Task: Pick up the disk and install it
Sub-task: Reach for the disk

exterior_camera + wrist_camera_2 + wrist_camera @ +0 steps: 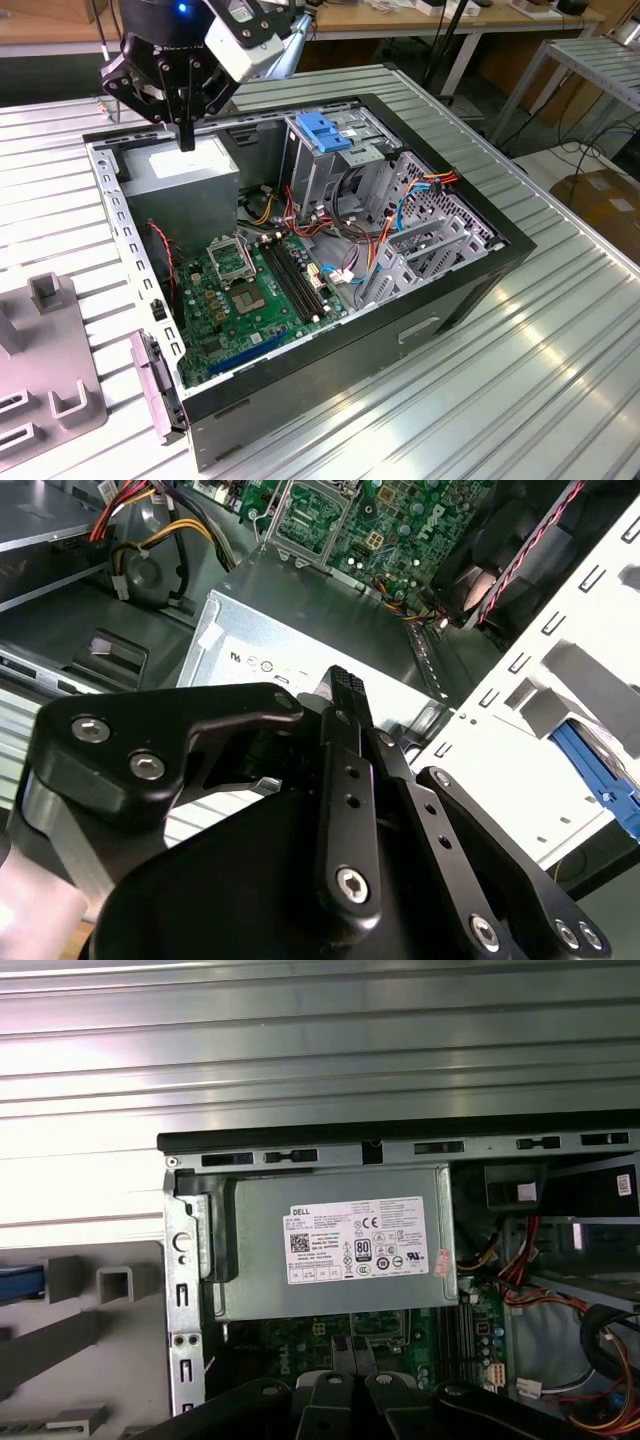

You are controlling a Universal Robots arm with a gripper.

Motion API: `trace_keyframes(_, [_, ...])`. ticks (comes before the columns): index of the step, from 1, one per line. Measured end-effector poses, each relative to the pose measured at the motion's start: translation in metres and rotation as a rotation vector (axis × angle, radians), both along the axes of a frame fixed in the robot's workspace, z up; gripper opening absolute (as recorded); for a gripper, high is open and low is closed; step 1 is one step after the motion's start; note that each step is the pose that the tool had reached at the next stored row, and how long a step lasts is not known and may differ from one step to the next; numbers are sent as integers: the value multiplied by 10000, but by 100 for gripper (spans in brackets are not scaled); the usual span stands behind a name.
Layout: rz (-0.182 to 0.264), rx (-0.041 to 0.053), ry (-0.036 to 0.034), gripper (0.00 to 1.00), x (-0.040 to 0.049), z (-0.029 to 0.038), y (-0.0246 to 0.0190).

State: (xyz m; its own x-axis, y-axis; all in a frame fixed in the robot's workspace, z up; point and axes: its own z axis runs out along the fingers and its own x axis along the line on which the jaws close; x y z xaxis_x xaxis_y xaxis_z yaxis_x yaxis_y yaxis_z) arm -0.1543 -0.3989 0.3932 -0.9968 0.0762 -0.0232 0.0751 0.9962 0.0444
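Observation:
My gripper [186, 138] hangs over the back corner of the open computer case [400, 330], just above the grey power-supply box [185, 175]. Its black fingers [345, 695] are pressed together and hold nothing, so it is shut. In the first wrist view the fingertips [352, 1352] sit over the motherboard edge below the box's white label [358, 1240]. A blue strip [20, 1282] on the grey holder beside the case looks like the disk's carrier rail; the rest of the disk is cut off. The same blue piece [592, 770] appears past the case wall.
The metal drive cage with a blue handle [325, 132] stands inside the case among red, yellow and blue cables [385, 235]. The motherboard [245, 290] lies on the case floor. A grey fixture [45, 365] sits on the ribbed metal table [520, 390] at the exterior view's left.

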Motion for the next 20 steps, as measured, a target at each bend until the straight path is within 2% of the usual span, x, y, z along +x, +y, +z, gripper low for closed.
trace_keyframes(20, [0,0,12,10,-120,-1,0])
